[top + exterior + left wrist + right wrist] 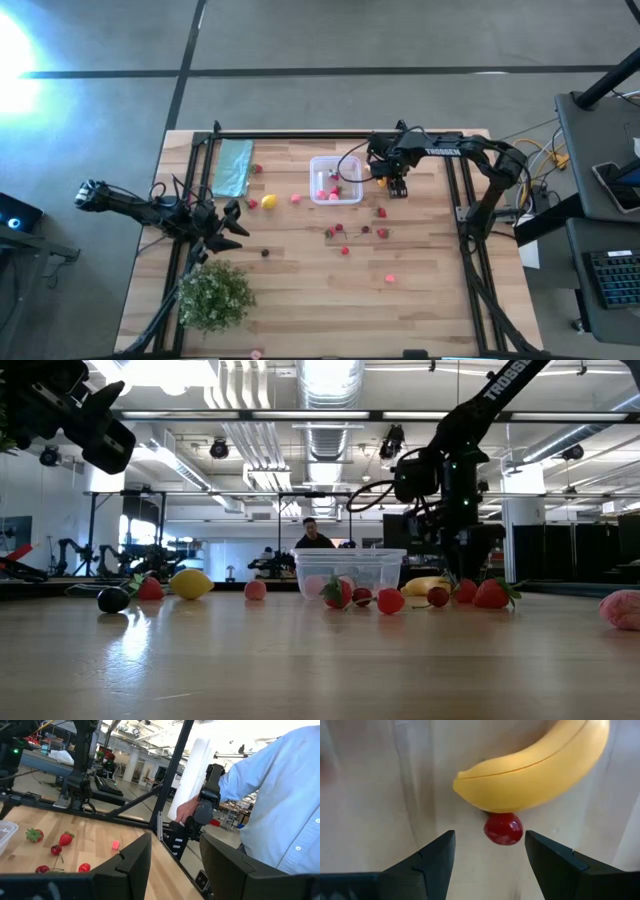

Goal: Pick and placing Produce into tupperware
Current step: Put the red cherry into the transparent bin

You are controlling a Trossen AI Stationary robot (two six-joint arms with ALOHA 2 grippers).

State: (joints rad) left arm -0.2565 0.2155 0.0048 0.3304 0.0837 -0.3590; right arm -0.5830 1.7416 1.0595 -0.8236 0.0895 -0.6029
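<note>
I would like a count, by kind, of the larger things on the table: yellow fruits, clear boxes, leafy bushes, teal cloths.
Yellow fruits: 2, lemon and banana
Clear box: 1
Leafy bush: 1
Teal cloth: 1
Total: 5

- In the right wrist view the banana runs off the picture's edge, and we see only part of the red piece tucked against it.
- From above, the pink pieces inside the tupperware are small, but we can count them.
- The person is cut off at the frame.
</note>
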